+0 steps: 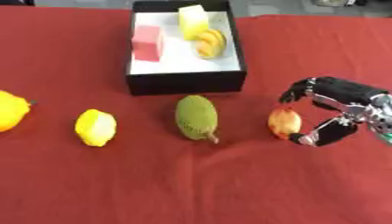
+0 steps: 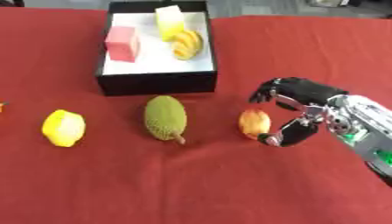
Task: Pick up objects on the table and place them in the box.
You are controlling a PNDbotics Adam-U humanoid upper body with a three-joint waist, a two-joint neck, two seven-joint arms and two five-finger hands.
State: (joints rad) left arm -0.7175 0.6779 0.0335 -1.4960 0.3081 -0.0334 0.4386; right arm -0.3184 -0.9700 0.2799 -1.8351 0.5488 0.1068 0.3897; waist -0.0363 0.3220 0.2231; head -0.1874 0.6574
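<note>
We see a worktop (image 1: 306,183) covered in red cloth, with a black box (image 1: 186,82) standing at its far middle. The box has a white floor, and three things already lie in it: a pink block (image 1: 147,43) at the left, a pale yellow block (image 1: 193,21) at the back, and a yellow-orange ridged fruit (image 1: 210,43) just in front of that block.

In front of the box a row of fruit lies on the cloth. At the far left edge sits a yellow-orange fruit (image 1: 11,110), partly cut off by the view. Next comes a lemon (image 1: 96,127), then a green bumpy fruit (image 1: 197,117) with a short stem, directly before the box's front wall. To its right lies a small orange-red fruit (image 1: 284,123).

Our right robot hand (image 2: 295,114) comes in from the right side and sits beside this small fruit, spread wide: the fingers (image 2: 269,92) arch above and behind it while the thumb (image 2: 281,136) reaches low beside its near side. We cannot tell whether thumb or fingers touch the fruit. The fruit rests on the cloth.
</note>
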